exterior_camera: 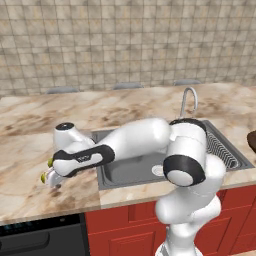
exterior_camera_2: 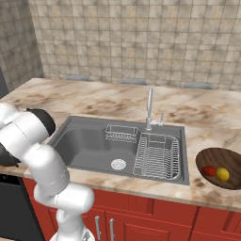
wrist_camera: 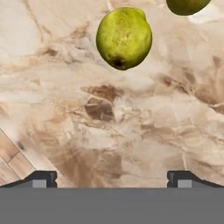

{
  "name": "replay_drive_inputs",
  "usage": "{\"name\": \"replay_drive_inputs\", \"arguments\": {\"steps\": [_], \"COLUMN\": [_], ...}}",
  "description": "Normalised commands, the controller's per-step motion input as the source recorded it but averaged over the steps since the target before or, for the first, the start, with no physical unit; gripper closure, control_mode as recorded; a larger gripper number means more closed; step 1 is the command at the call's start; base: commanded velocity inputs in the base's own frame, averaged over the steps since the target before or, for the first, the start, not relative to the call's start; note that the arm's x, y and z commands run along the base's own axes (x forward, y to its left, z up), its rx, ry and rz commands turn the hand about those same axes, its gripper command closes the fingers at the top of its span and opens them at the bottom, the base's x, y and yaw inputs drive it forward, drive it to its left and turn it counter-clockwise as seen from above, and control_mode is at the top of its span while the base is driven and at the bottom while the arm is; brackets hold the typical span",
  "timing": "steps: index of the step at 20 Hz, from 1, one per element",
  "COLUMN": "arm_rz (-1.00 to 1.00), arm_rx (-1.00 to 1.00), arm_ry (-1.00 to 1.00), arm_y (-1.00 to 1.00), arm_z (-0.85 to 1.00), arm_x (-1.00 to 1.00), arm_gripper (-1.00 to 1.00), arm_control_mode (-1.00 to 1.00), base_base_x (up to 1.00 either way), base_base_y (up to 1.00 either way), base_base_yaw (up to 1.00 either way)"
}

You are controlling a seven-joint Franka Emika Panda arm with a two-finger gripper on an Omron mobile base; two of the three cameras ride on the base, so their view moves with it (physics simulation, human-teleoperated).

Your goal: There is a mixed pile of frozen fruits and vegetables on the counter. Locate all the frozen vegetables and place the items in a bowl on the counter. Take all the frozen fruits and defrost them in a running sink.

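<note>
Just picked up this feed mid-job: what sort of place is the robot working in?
A rendered home kitchen, apparently: grey steel sink with curved chrome faucet, beige marbled stone counter over red cabinet fronts, beige tiled wall behind.

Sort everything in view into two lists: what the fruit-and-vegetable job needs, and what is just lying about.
Needed:
- two yellow-green round fruits
- red round item and yellow-orange round item
- dark brown rounded bowl
- grey steel sink
- curved chrome faucet
- open gripper

Lying about:
- wire dish rack
- small wire basket
</note>
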Motion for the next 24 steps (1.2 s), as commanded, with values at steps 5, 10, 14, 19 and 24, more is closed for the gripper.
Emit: {"name": "replay_drive_inputs", "arguments": {"steps": [5,10,14,19,24], "arm_rz": [-0.05,-0.14,-0.13,-0.08,-0.07], "arm_rx": [-0.05,-0.12,-0.14,-0.06,-0.01], "arm_ry": [0.02,0.00,0.00,0.00,0.00], "arm_y": [0.15,0.32,0.39,0.08,-0.07], "arm_z": [-0.12,-0.04,-0.18,-0.08,-0.04], "arm_x": [0.14,0.20,0.25,0.27,0.21], "arm_gripper": [-1.00,-1.00,-1.00,-1.00,-1.00], "arm_control_mode": [-1.00,-1.00,-1.00,-1.00,-1.00], "base_base_x": [0.00,0.00,0.00,0.00,0.00], "base_base_y": [0.00,0.00,0.00,0.00,0.00], "base_base_yaw": [0.00,0.00,0.00,0.00,0.00]}}
